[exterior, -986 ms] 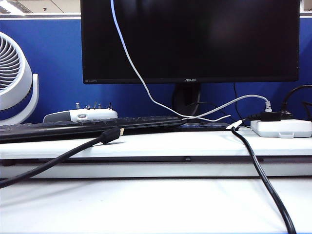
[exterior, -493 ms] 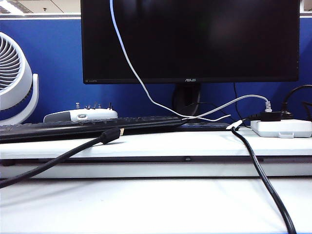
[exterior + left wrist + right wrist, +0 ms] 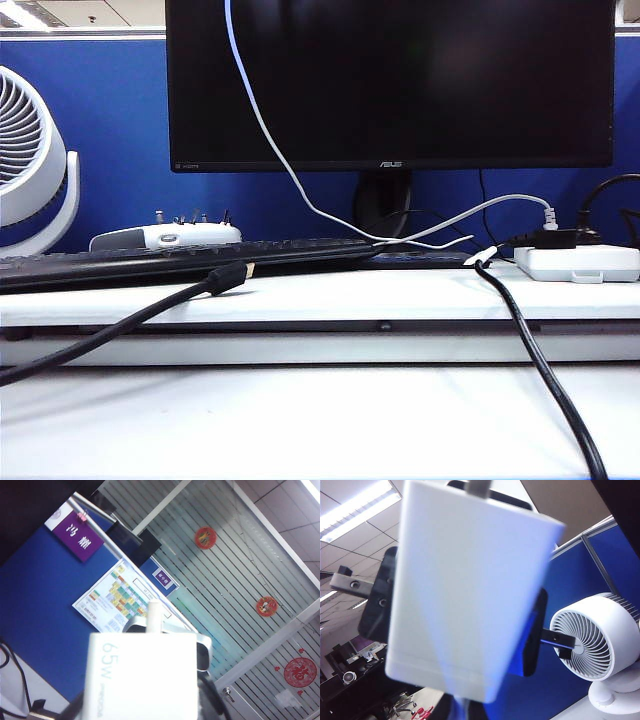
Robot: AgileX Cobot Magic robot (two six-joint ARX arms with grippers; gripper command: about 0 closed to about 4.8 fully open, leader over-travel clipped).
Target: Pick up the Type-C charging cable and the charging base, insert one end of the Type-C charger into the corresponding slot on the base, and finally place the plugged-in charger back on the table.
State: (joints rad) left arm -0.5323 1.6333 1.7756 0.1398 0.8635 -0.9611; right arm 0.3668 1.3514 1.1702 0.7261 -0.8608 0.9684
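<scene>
Neither gripper shows in the exterior view, where the thin white Type-C charging cable [image 3: 262,120] hangs from above across the monitor to the ledge of the table [image 3: 300,420]. In the left wrist view my left gripper [image 3: 142,700] is shut on the charging base [image 3: 145,675], a white block marked 65W, with dark fingers [image 3: 210,700] on both sides. The cable's white plug [image 3: 154,612] meets the base's far face. In the right wrist view my right gripper [image 3: 465,705] is shut on the cable's plug end [image 3: 462,705], right against the base [image 3: 470,590]. How deep the plug sits is hidden.
A black monitor [image 3: 390,80] stands at the back with a keyboard [image 3: 180,258] on the ledge. A white fan [image 3: 30,160] stands at the left. A white power strip [image 3: 578,262] lies at the right. Thick black cables [image 3: 545,370] [image 3: 110,335] run across the table.
</scene>
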